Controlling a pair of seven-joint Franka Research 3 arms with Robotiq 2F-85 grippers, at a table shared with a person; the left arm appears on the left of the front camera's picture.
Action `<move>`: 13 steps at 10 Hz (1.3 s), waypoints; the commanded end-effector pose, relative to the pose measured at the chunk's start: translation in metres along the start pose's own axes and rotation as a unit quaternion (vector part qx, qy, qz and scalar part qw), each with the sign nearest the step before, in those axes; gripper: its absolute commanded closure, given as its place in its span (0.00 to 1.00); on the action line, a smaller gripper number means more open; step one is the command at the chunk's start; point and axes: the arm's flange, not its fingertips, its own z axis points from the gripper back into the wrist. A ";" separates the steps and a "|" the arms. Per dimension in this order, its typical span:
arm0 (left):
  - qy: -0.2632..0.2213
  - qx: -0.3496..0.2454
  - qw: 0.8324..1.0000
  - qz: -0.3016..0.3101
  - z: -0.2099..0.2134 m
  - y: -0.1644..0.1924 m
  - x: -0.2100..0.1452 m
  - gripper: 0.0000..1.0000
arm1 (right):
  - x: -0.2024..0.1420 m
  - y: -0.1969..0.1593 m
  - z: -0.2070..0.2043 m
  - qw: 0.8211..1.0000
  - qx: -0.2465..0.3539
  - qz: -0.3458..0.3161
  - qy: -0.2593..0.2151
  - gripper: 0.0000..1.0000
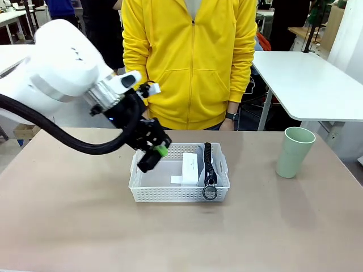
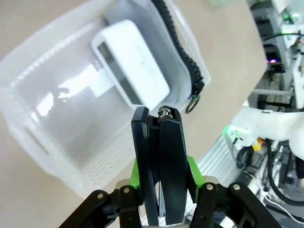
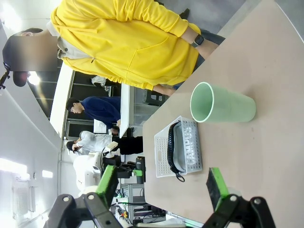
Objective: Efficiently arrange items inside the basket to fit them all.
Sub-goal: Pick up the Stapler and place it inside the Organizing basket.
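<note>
1. The left tool [image 2: 164,167] is pressed together on the slim black bar [image 2: 159,142], pinching it between its green pads. Most of the bar's length stands out past the pads. In the front view this tool [image 1: 153,152] hangs over the left end of the basket [image 1: 178,194].
2. The bar looks rigid, smooth and light. With so much of it beyond the pads, it could probably pivot in the grip if its free end caught a wall. A hold on its flat faces nearer the middle would be steadier.
3. The left part of the basket floor is bare. The small white box [image 1: 190,164] lies flat near the middle, just beside the grey pouch [image 1: 208,161].
4. The pouch stands on its long edge along the right end wall, and its ring hangs out over the near wall. It looks soft and likely to give when pushed. The box looks stiff and light.
5. The pale green cup [image 1: 294,152] stands upright on the desk [image 1: 85,226], well apart to the right of the basket. It seems light, stiff and slick. I would grip its wall at the rim, since laid on its side it may roll.
6. The right tool [image 3: 161,179] is spread and carries nothing.
</note>
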 end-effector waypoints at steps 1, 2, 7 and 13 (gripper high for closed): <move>0.023 0.027 0.999 -0.042 -0.018 -0.007 0.008 0.57 | 0.001 -0.001 -0.002 1.000 0.013 0.012 -0.003 0.00; 0.035 0.062 0.997 -0.036 -0.036 -0.008 0.013 0.57 | 0.001 -0.001 -0.002 1.000 0.013 0.012 -0.003 0.00; 0.036 0.051 0.997 -0.040 -0.044 -0.006 0.008 0.57 | 0.001 -0.001 -0.002 1.000 0.013 0.012 -0.003 0.00; 0.025 0.217 0.969 -0.120 -0.085 0.021 0.018 0.57 | 0.001 -0.001 -0.002 1.000 0.013 0.012 -0.003 0.00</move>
